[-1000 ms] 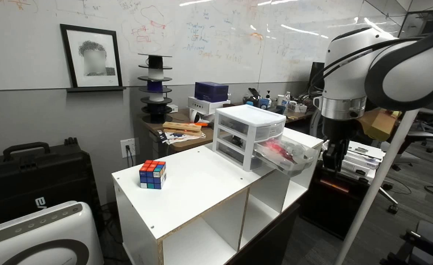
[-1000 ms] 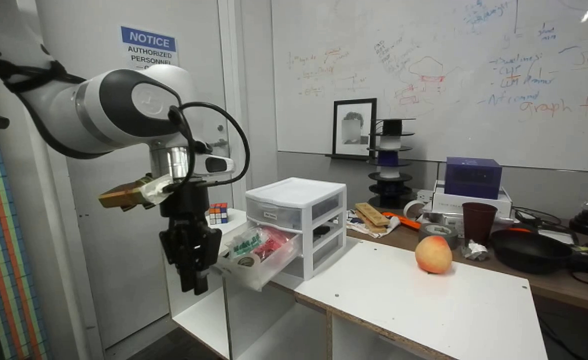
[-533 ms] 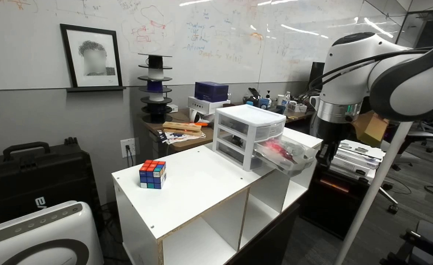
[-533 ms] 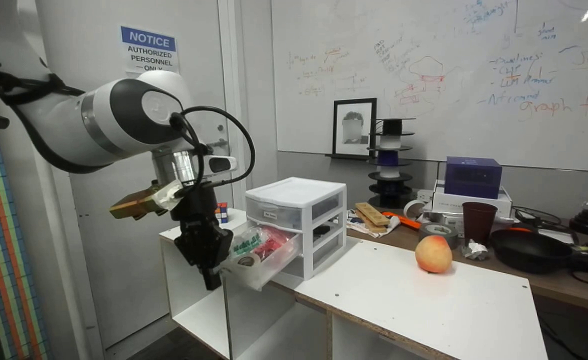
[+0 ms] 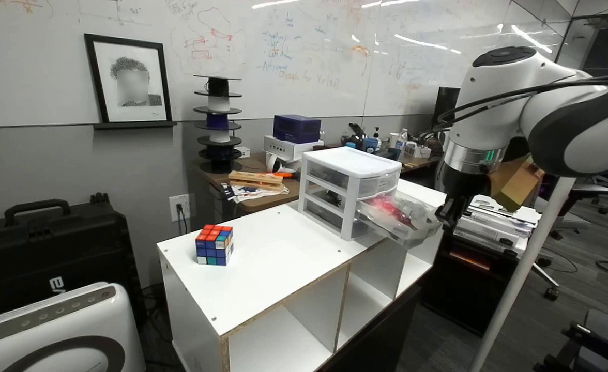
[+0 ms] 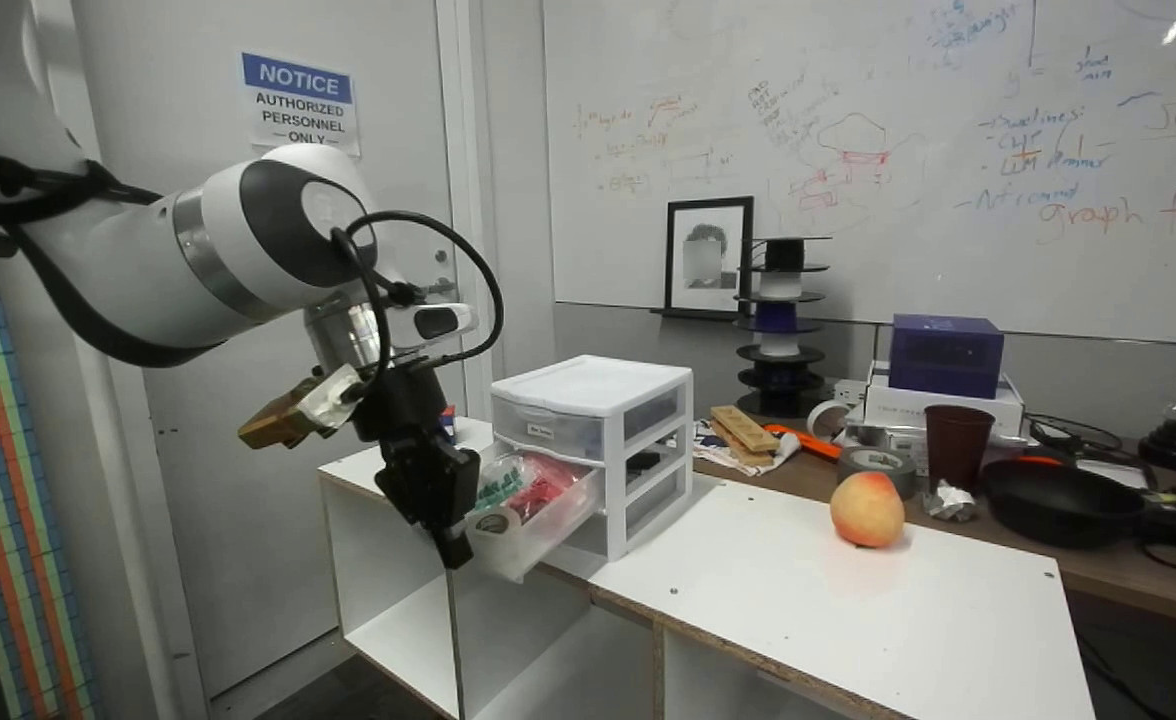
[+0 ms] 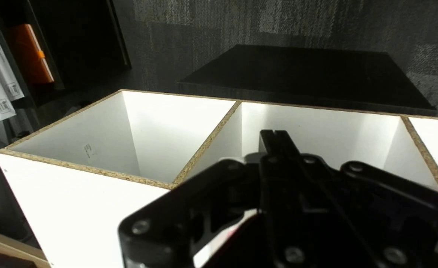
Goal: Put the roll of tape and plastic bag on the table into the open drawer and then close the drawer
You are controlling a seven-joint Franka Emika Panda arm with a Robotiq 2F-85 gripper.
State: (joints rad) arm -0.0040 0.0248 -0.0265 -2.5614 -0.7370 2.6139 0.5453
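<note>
In the open drawer lie the roll of tape and the plastic bag, so this part seems done. Just beside the drawer's front, the end effector is fully narrow, holding nothing; only the closing, I judge, remains.

The drawer unit stands on the worktop, its drawer jutting past the edge with the tape roll and plastic bag inside. The pincer is just before that drawer. A puzzle cube and a peach lie on opposite sides of the unit; a second worktop runs behind it.
</note>
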